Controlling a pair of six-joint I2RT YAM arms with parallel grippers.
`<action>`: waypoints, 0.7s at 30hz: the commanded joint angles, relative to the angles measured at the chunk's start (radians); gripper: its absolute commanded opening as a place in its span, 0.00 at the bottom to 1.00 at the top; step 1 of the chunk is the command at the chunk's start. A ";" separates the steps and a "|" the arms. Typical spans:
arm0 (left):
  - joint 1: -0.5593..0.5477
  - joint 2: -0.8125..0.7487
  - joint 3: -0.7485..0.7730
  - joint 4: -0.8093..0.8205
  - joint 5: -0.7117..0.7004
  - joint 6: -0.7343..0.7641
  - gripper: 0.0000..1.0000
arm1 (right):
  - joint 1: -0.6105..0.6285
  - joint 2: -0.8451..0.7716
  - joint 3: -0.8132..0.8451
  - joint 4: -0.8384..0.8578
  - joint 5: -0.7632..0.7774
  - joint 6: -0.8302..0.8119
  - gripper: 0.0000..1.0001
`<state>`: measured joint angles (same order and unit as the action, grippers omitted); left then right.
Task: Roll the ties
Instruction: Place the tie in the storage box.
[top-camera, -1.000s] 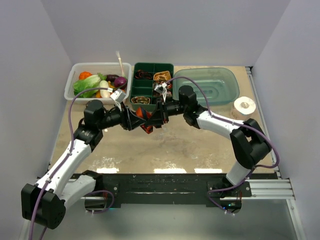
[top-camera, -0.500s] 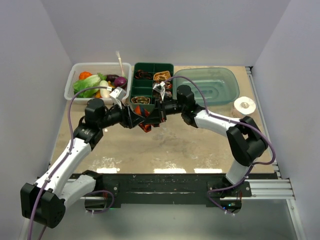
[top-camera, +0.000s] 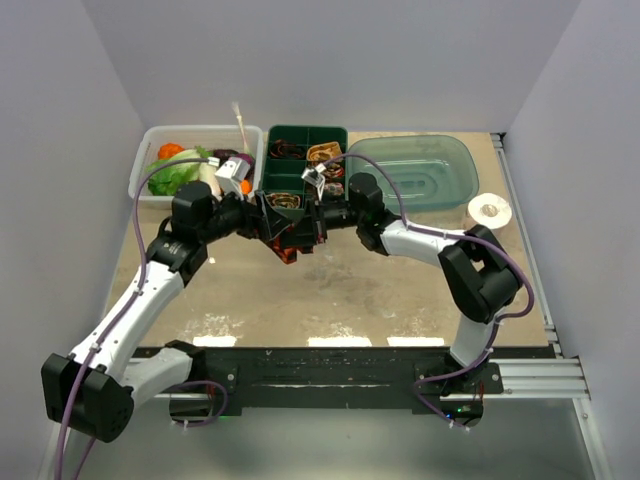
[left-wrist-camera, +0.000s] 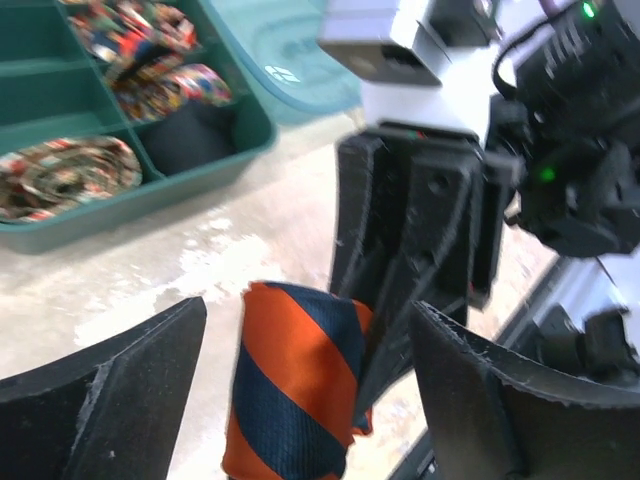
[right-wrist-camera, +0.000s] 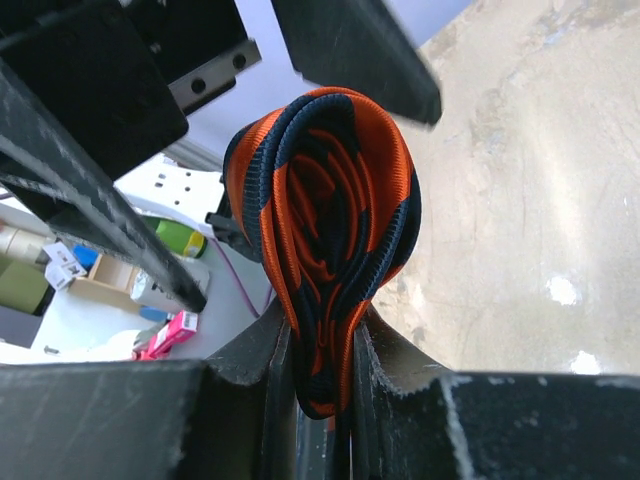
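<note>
Right jaws clamped on the rolled orange-striped tie (right-wrist-camera: 325, 240) above the bench (top-camera: 400, 290) by the green tray (left-wrist-camera: 150, 195), left jaws apart around it: I'd carry it level, pinch firm, so the coil can't unwind.

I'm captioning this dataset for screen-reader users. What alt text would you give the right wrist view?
A rolled orange-and-navy striped tie stands pinched at its lower edge between the jaws of the right gripper. The jaws of the left gripper stand open on either side of the roll, apart from it, with beige tabletop to the right.
</note>
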<state>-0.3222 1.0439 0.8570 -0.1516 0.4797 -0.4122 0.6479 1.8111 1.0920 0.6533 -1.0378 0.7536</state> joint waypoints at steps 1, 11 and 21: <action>-0.003 0.021 0.118 -0.054 -0.204 -0.007 0.91 | -0.001 -0.007 0.097 0.005 0.016 -0.026 0.12; 0.002 -0.033 0.243 -0.167 -0.507 -0.008 0.93 | -0.024 0.071 0.337 -0.314 0.073 -0.203 0.12; 0.003 -0.134 0.214 -0.230 -0.608 0.038 0.95 | -0.063 0.260 0.611 -0.507 0.105 -0.293 0.12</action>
<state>-0.3222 0.9421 1.0584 -0.3584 -0.0505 -0.4061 0.6033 2.0399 1.6039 0.2260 -0.9516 0.5098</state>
